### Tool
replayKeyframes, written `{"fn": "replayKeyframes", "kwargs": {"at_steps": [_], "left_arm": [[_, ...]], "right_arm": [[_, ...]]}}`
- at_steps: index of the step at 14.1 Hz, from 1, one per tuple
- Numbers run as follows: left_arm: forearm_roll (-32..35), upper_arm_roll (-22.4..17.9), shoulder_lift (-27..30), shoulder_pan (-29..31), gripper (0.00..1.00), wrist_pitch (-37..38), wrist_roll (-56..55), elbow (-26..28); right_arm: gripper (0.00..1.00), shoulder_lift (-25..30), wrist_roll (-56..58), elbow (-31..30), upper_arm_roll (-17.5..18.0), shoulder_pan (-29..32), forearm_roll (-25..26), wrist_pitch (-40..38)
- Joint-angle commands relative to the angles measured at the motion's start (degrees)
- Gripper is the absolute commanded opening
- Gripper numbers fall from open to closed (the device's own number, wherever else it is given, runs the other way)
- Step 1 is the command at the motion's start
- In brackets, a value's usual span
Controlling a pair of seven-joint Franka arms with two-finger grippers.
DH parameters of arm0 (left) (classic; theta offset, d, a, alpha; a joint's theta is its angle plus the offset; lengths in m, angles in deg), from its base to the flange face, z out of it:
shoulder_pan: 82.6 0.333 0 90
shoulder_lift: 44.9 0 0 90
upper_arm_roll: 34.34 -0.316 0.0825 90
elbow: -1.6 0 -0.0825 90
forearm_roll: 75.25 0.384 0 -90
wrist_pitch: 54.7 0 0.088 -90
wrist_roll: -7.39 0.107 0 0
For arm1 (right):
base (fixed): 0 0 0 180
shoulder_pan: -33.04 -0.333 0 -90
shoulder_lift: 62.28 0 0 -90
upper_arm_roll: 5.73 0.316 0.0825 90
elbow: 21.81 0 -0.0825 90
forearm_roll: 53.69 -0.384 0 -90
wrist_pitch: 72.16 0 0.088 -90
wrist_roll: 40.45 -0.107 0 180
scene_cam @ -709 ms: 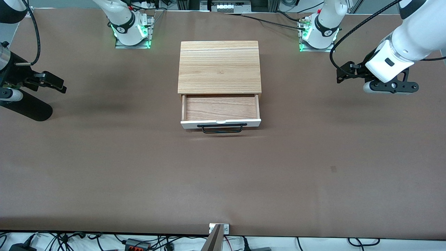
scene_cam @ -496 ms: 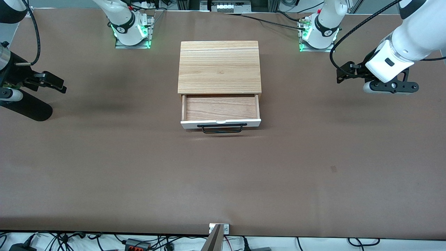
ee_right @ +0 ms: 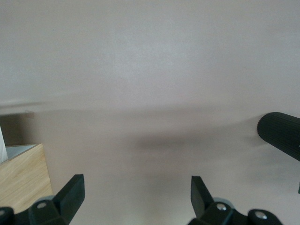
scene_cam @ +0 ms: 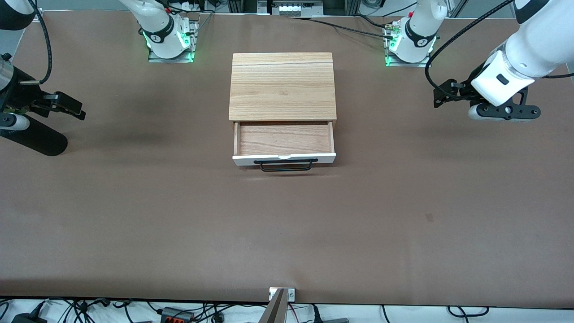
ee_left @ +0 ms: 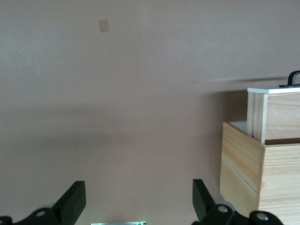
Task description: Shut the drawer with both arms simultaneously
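The shallow white-fronted drawer with black wire handle (scene_cam: 284, 158) stands pulled out of the light-oak box cabinet (scene_cam: 282, 86) at mid-worktop, its long axis parallel to the worktop's base-side edge. The black two-finger left gripper (scene_cam: 441, 93) and the black two-finger right gripper (scene_cam: 67, 106) hang at opposite end edges, jaws wide, holding nothing; the left one lies nearer the drawer

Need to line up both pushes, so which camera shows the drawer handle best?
The front view: the whole black handle shows on the open drawer, with nothing blocking it. The left wrist view catches only one end of the handle above the drawer's side. The right wrist view shows no handle, just a cabinet corner.
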Motion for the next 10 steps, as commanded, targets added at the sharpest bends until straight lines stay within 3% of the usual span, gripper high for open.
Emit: {"fn": "replayKeyframes", "kwargs": {"at_steps": [1,7,10], "left_arm": [[-0.6,0.1,-2.4,-0.6,1.0,0.6,-0.6,-3.2],[-0.1,2.3,-8.3,-1.8,1.0,0.5,-1.5,-8.6],[-0.6,2.5,-10.9,-4.5,1.0,0.3,-4.8,-9.0]], "right_arm": [[1.0,-0.5,-0.4,0.7,0.3,-0.1,0.1,-0.4],[1.0,-1.9,-1.3,0.9,0.3,-4.0,-0.1,-1.2],[1.0,-6.1,-1.9,1.0,0.3,-6.3,-0.6,-0.6]]}}
